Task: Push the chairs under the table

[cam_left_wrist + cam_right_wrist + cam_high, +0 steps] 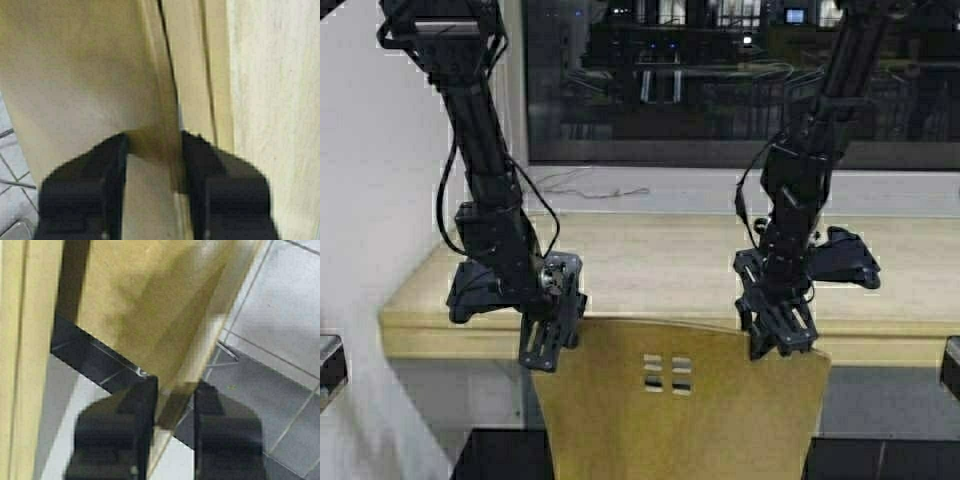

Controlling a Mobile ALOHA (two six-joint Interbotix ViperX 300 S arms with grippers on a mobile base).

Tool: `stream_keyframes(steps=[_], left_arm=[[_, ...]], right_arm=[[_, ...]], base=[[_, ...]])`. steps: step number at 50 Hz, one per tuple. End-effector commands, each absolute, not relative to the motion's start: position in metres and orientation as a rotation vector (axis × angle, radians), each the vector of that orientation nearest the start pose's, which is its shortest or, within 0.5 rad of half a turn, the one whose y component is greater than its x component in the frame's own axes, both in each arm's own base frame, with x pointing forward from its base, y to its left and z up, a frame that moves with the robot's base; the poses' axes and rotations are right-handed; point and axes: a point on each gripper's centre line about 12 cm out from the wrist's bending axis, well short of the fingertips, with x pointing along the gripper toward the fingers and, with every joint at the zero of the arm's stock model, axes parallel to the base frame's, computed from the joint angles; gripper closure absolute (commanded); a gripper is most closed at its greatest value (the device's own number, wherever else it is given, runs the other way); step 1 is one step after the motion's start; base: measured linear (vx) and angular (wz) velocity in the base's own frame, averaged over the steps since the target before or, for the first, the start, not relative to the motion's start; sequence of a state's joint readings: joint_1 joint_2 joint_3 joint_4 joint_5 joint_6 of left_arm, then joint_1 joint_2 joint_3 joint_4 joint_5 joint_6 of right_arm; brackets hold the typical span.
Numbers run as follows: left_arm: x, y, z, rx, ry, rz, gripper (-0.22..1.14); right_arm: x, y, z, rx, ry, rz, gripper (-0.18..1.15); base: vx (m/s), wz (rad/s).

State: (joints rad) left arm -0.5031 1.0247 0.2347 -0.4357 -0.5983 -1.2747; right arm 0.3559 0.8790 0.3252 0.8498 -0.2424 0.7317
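With the left gripper [552, 345] and right gripper [780, 335] each pinching the chair [680, 400] backrest's top edge just before the surface [660, 265], the push looks underway, calling for steady forward drive.

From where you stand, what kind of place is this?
Probably an office or lab break area: a long pale-wood table along a dark window, a plywood chair, and tiled floor. Both grippers hold the chair's backrest.
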Motion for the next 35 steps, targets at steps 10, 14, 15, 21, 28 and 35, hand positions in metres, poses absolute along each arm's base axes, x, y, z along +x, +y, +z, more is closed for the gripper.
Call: stream_keyframes(steps=[10, 14, 15, 21, 28, 35], left_arm=[[0.423, -0.205, -0.128, -1.297, 0.692, 0.317, 0.72], [0.425, -0.204, -0.128, -1.302, 0.687, 0.320, 0.72], [0.425, -0.203, -0.128, -1.302, 0.686, 0.321, 0.72], [0.428, -0.206, -0.126, -1.302, 0.683, 0.309, 0.72], [0.421, -0.203, -0.126, -1.290, 0.698, 0.319, 0.71], [0.409, -0.198, -0.128, -1.264, 0.723, 0.330, 0.59]], right_arm=[[0.419, 0.126, -0.109, 1.112, 0.867, -0.616, 0.72], [0.420, 0.126, -0.109, 1.112, 0.867, -0.613, 0.72], [0.420, 0.126, -0.109, 1.112, 0.869, -0.613, 0.72], [0.418, 0.126, -0.108, 1.103, 0.871, -0.609, 0.72], [0.417, 0.127, -0.107, 1.079, 0.894, -0.590, 0.72], [0.412, 0.127, -0.108, 1.010, 0.929, -0.552, 0.65]], base=[[0.17, 0.01], [0.15, 0.04], [0.15, 0.05], [0.14, 0.05], [0.13, 0.03], [0.09, -0.03]])
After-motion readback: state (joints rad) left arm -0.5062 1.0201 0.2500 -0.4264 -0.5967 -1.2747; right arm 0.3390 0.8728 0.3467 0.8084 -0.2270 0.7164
